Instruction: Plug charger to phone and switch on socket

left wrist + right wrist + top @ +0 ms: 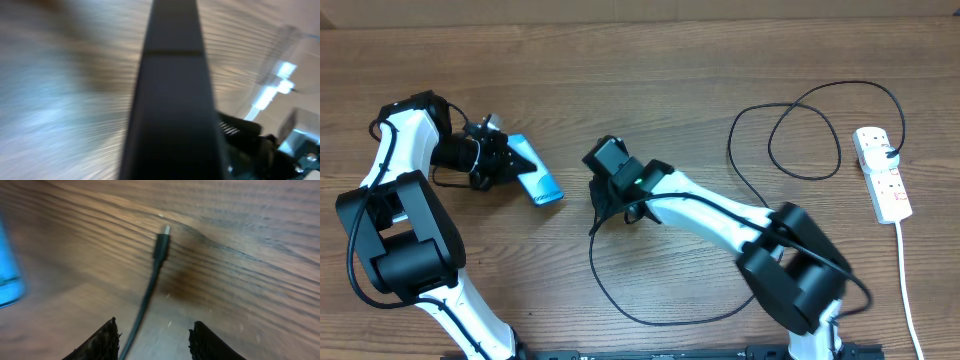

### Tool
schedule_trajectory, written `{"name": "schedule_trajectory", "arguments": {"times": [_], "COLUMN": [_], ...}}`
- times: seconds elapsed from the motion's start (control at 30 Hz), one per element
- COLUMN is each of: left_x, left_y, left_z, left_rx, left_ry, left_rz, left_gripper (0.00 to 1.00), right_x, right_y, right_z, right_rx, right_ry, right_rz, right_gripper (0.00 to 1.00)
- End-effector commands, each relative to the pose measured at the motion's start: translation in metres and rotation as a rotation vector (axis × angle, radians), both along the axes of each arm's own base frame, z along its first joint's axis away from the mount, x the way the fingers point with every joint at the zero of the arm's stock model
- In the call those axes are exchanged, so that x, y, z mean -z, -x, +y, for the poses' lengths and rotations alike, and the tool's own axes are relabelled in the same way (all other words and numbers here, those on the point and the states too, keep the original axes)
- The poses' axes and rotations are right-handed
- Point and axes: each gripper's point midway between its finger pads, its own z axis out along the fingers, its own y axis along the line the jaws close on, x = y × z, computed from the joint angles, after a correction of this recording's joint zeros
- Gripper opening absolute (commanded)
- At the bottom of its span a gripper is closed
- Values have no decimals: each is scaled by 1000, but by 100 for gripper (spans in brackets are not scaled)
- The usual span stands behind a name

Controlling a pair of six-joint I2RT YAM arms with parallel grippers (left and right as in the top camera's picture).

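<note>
**Left pincer.** My left pincer is fully closed on the middle of one long side of the slim smartphone with the bright blue screen. Only the overhead view shows this grip. My left wrist view is badly blurred and shows little more than a dark slab running up the middle of the picture. I cannot tell what the slab is.

**Right pincer.** My right pincer stands to the right of the phone and a little nearer my bases. Its two dark fingers are apart and grip nothing. The right wrist view shows the thin black charger cable lying on the brown wooden table between the fingers. The cable ends in a small black connector tip just beyond them. The tip is apart from the phone, which shows as a blue patch at the left edge of that view. From overhead the tip is hidden under my arm.

**Farther out.** The overhead view alone shows the cable looping widely to the right of the phone. It runs to the white elongated power strip, far right of the phone. A black plug sits in the strip, and a white cord leaves its near end.
</note>
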Motion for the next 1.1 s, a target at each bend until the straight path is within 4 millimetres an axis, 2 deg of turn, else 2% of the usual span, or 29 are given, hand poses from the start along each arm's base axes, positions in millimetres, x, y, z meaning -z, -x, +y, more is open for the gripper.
{"name": "schedule_trajectory", "arguments": {"times": [0.0,0.07,0.2,0.47,0.63,0.8,0.93,1.07], "left_x": [9,13,24,29,35,35,35,35], "left_y": [13,15,23,24,19,18,20,23], "left_z": [24,29,42,24,5,0,0,-4], "left_rx": [-52,-55,-69,35,73,85,88,89], "left_ry": [-231,-286,-495,-731,-749,-748,-746,-720], "left_rz": [121,145,227,228,190,182,190,200], "left_gripper": [4,4,4,4,4,4,23,16], "right_x": [14,20,14,18,22,22,22,22], "right_y": [-15,-20,-33,-30,-26,-26,-26,-26], "right_z": [-2,3,17,9,4,5,4,4], "right_rx": [41,42,31,35,34,33,33,33], "right_ry": [35,20,-35,1,25,25,25,25], "right_rz": [-41,-55,-112,-105,-83,-84,-83,-83], "right_gripper": [47,50,49,49,53,55,58,59]}}
